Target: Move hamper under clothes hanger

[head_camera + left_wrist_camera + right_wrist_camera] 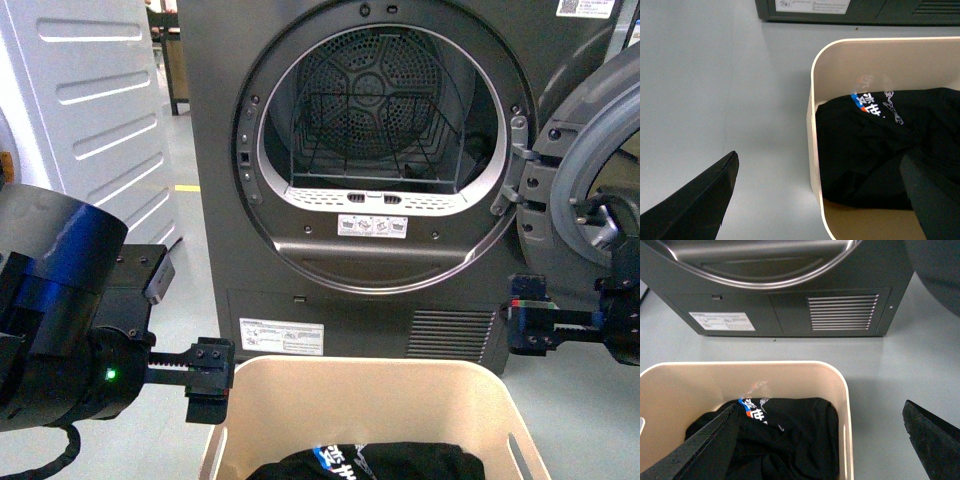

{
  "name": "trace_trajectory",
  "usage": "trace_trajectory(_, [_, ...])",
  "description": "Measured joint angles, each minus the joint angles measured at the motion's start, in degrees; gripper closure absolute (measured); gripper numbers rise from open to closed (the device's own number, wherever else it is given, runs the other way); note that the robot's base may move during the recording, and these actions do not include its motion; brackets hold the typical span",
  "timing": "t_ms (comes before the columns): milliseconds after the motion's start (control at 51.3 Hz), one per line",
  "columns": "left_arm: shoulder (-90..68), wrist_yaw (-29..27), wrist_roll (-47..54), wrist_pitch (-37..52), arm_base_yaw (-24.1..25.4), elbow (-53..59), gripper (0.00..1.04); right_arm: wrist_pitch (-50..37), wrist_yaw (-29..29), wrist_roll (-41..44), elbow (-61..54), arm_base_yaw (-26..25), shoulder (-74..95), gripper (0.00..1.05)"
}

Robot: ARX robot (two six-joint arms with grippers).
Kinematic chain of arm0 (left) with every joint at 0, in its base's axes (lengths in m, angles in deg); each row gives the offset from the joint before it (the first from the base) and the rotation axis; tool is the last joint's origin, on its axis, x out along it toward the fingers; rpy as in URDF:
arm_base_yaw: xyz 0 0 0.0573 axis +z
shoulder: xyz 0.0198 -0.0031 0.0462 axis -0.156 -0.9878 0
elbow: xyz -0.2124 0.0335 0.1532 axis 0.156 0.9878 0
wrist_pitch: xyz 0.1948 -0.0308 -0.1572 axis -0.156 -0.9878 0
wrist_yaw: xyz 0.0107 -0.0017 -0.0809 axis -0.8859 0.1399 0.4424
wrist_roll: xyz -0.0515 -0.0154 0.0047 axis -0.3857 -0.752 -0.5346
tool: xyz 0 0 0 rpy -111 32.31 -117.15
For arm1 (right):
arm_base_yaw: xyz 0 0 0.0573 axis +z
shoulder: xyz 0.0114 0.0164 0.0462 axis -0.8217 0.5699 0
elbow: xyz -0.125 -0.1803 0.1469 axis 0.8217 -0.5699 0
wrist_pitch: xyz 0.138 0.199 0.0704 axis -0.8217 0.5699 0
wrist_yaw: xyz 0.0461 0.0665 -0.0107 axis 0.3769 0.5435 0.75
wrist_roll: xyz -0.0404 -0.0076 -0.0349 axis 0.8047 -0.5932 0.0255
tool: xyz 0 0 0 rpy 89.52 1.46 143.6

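Hamper [372, 395] stands on the floor [715, 75] just in front of the dryer [380, 290], whose door is open. A black garment [370, 462] lies inside the hamper. Clothes hanger is not in any view.

Left gripper [818, 156] is spread wide, one finger outside the hamper's left wall and the other inside, over the garment. Right gripper [820, 404] is equally wide, straddling the right wall. Neither is clamped on the rim.

Judgement: this is a pre-grasp. A bulky bin needs a pinch on both walls to shift without twisting.
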Motion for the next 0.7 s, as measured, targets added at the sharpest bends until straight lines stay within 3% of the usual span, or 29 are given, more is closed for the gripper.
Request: trace_trajectory(701, [-19.87,1.92,-4.39,2.71,-0.63,-8.26,0.07,-0.13,-1.81,1.68,13.18,1.46,25.73,0.08])
